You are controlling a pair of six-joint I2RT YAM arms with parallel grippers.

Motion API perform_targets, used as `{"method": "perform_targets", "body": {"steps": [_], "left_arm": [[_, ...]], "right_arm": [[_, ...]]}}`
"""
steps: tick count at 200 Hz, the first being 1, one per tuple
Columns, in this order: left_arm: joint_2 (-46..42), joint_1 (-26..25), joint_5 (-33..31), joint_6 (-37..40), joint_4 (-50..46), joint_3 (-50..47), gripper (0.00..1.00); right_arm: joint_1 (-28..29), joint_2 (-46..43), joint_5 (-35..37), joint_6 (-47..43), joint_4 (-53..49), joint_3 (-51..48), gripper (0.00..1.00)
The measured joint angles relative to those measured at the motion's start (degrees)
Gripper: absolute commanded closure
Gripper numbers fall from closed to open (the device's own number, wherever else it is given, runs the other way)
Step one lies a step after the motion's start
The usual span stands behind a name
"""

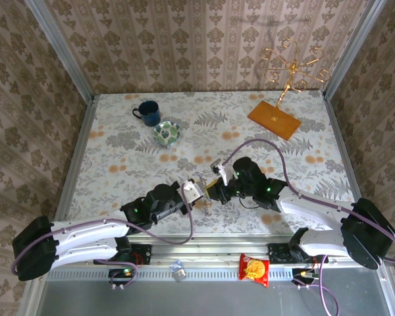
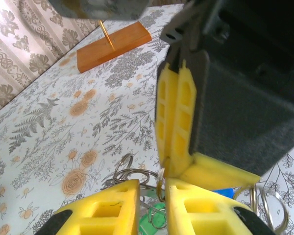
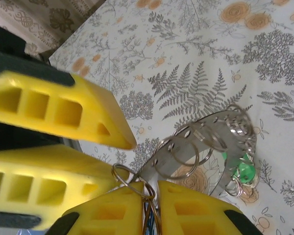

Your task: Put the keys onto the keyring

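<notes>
A robot test cell dressed up as a home: damask wallpaper panels (image 1: 204, 39) held in bare aluminium posts (image 1: 60, 47) close the top and sides of the overhead frame, a floral-print table (image 1: 118, 164) carries a mug (image 1: 147, 112) and patterned bowl (image 1: 166, 133) at upper left, and the left arm (image 1: 85, 237) and right arm (image 1: 316, 212) are bolted to a metal rail (image 1: 210, 253) along the bottom

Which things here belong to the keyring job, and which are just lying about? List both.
Job in hand:
- keyring
- green-tagged key
- blue-tagged key
- left gripper
- right gripper

Lying about:
- blue mug
- green-patterned bowl
- gold stand on wooden base
- snack packet
</notes>
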Motion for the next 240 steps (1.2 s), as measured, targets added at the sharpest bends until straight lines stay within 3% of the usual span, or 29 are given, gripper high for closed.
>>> {"method": "perform_targets", "body": {"steps": [53,91,100,125,176,215,240], "left_arm": [[0.9,0.8,1.8,0.0,0.7,0.1,0.84],[1.6,1.5,3.9,0.0,0.2,0.9,0.95],[1.6,1.7,4.6,-0.1,-0.2,1.1,1.0],[1.6,2.0,6.1,-0.1,-1.3,1.6,1.0],[1.2,2.3,6.3,-0.2,-1.7,1.5,1.0],[0.0,2.3,6.3,-0.3,-0.5,0.0,1.0],[-1.0,2.3,6.3,-0.5,1.0,-1.5,1.0]], "right_arm": [[0.7,0.6,-0.3,-0.9,-1.3,0.0,0.84],[0.7,0.6,-0.3,-0.9,-1.4,0.0,0.84],[0.7,0.6,-0.2,-0.9,-1.5,0.0,0.8],[0.7,0.6,-0.2,-1.4,-1.8,0.0,0.63],[-0.5,-4.8,0.6,-5.4,-3.1,-1.5,0.43],[-2.9,-12.5,2.5,-10.8,-3.2,-4.3,0.43],[-3.6,-13.4,2.8,-16.8,-4.5,-4.5,0.49]]}}
